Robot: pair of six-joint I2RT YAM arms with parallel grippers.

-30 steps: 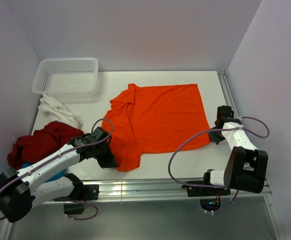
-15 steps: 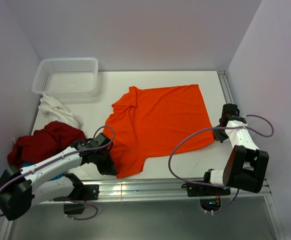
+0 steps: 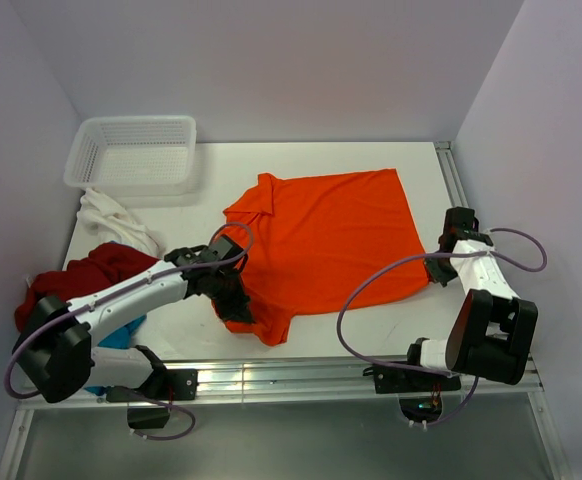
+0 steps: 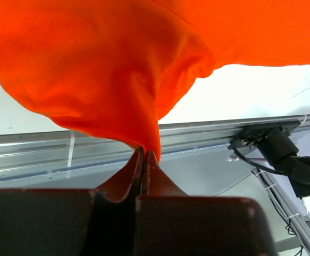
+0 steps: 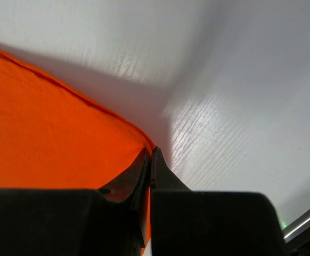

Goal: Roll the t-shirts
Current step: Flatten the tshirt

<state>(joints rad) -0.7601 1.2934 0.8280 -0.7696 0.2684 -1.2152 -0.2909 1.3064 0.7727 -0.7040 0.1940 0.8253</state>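
A bright orange collared t-shirt (image 3: 321, 240) lies spread over the middle of the white table (image 3: 411, 320). My left gripper (image 3: 233, 305) is shut on its near left edge, and in the left wrist view the orange cloth (image 4: 117, 69) hangs up out of the pinched fingertips (image 4: 144, 154). At the shirt's near right corner my right gripper (image 3: 437, 272) is shut on the hem, with the orange edge (image 5: 64, 138) caught between the closed tips (image 5: 149, 154). Dark red (image 3: 91, 280), white (image 3: 111, 220) and blue (image 3: 121, 332) t-shirts lie heaped at the left.
A white mesh basket (image 3: 136, 150) stands at the back left corner. The aluminium rail (image 3: 301, 375) runs along the table's near edge. Purple walls close in on the left, back and right.
My left gripper has carried the shirt's near left edge rightward and away from the rail, over the shirt. The right gripper has edged slightly right, holding the corner.
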